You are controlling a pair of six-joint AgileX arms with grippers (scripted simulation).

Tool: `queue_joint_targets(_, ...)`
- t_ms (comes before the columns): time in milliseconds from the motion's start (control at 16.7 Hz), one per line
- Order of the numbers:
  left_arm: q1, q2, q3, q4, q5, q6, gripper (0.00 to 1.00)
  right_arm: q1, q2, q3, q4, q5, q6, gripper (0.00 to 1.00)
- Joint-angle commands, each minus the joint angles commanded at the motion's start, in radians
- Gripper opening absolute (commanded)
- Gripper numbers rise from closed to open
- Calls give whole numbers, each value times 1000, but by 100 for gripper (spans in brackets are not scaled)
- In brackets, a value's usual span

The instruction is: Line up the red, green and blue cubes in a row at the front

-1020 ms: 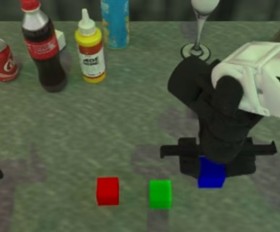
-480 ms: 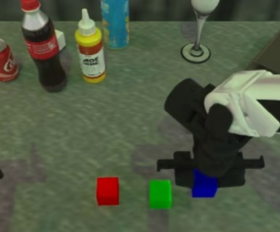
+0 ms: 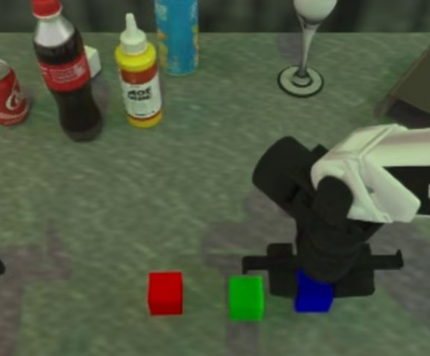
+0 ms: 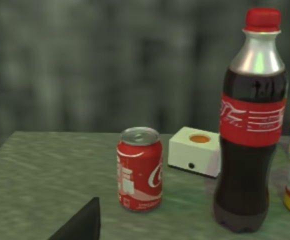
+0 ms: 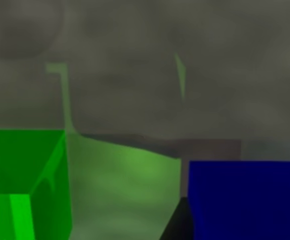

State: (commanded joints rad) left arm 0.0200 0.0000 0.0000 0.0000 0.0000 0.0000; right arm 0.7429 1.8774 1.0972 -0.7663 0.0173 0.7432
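Green cube (image 5: 22,185) and blue cube (image 5: 247,200) sit close up, apart, on the mottled grey-green desk (image 5: 145,75), bare desk between them.

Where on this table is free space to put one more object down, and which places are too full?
Free: the wide middle strip of the table, between the cola bottle with the yellow bottle at the back and the red cube at the front. Crowded: the front right, where the right gripper sits over the blue cube close beside the green cube.

Along the back — soda can (image 3: 2,90), cola bottle (image 3: 67,70), yellow squeeze bottle (image 3: 139,74), blue canister (image 3: 176,35), wine glass (image 3: 305,44)
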Motion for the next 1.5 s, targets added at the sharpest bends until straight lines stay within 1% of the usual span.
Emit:
queue_joint_targets(720,0,0,0,0,0,0,100,0,0,0,0,0,0,98)
queue_joint_targets(780,0,0,0,0,0,0,100,0,0,0,0,0,0,100)
queue_joint_targets(1320,0,0,0,0,0,0,100,-1,-2,2,-4,0,0,100)
queue_joint_targets(1500,0,0,0,0,0,0,100,4,-26,43,-71,-1,0,100)
